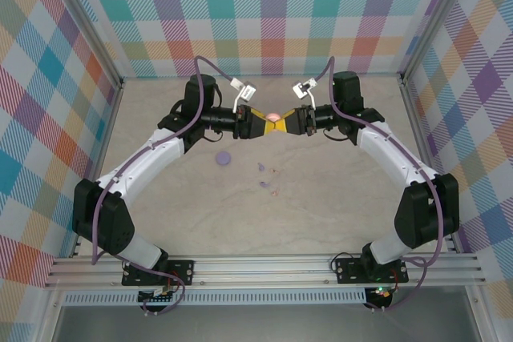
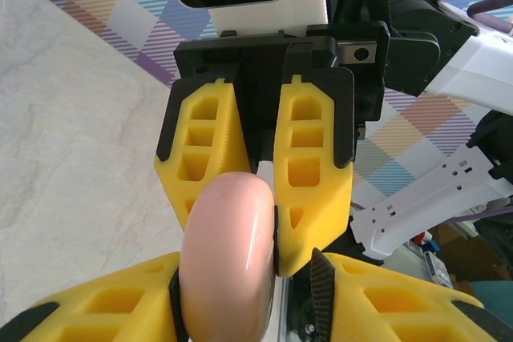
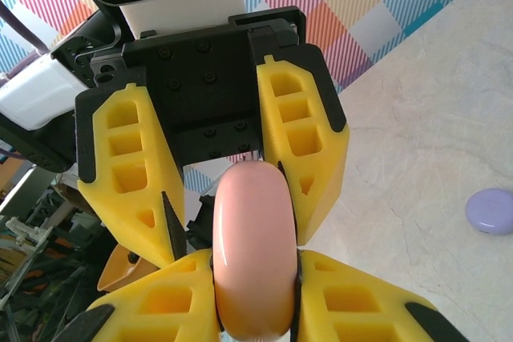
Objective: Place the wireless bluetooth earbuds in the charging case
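**Pink disc (image 3: 254,246) held edge-on above the counter (image 1: 321,214); earbuds (image 1: 264,185) loose below.**
The right hand (image 1: 282,122) clamps the glossy, hard disc, probably the charging case, by its flat faces. The left hand (image 1: 268,122) stands partly open, its fingers loosely either side. The earbuds are tiny, light and rounded, scattered nearer the bases beside a purple disc (image 1: 224,157). A pinch would likely make them skid, so straddle each body from above. There is open counter all round and the walls are well apart.

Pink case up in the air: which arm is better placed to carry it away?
Right. The right gripper pinches the pink case tightly; the left gripper stands wider, a gap showing beside the case.
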Motion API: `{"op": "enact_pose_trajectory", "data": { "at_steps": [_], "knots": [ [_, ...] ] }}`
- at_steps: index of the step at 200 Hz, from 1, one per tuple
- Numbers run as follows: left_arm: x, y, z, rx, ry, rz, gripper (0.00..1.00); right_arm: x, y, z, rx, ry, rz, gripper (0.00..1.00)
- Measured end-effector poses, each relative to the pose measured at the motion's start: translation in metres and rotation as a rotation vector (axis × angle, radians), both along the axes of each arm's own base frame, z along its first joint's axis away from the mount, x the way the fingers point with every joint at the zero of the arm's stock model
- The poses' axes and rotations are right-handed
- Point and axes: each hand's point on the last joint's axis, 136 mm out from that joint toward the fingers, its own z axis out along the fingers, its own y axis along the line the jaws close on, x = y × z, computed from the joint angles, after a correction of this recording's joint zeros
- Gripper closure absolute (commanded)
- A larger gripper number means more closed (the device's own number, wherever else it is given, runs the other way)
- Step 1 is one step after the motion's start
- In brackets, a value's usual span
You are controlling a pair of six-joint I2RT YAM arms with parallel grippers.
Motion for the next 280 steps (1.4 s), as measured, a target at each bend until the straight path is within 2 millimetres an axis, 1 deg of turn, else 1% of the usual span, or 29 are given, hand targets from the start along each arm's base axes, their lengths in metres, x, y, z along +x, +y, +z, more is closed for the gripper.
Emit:
{"op": "enact_pose_trajectory", "data": {
  "at_steps": [39, 83, 124, 162, 185, 199, 257, 280],
  "knots": [
    [-0.002, 0.000, -0.002, 0.002, 0.011, -0.011, 0.59, -0.002, 0.000, 0.001, 0.002, -0.006, 0.009, 0.85],
    [-0.004, -0.001, -0.002, -0.001, 0.015, -0.024, 0.61, -0.003, 0.002, 0.007, 0.007, -0.028, 0.019, 0.85],
    [-0.008, -0.002, 0.000, -0.008, 0.020, -0.042, 0.61, -0.008, 0.004, 0.010, 0.003, -0.041, 0.036, 0.85],
    [-0.008, -0.002, 0.001, -0.008, 0.021, -0.044, 0.61, -0.010, 0.004, 0.009, -0.004, -0.044, 0.043, 0.84],
    [-0.009, -0.002, 0.001, -0.007, 0.025, -0.045, 0.65, -0.011, 0.004, 0.007, -0.007, -0.047, 0.046, 0.84],
    [-0.009, -0.002, 0.001, -0.007, 0.029, -0.046, 0.69, -0.012, 0.003, 0.007, -0.009, -0.050, 0.048, 0.84],
    [-0.012, -0.003, 0.002, -0.013, 0.049, -0.057, 0.70, -0.015, 0.002, 0.008, -0.007, -0.057, 0.062, 0.83],
    [-0.012, -0.003, 0.002, -0.013, 0.053, -0.057, 0.74, -0.016, 0.002, 0.008, -0.009, -0.057, 0.062, 0.83]
  ]
}}
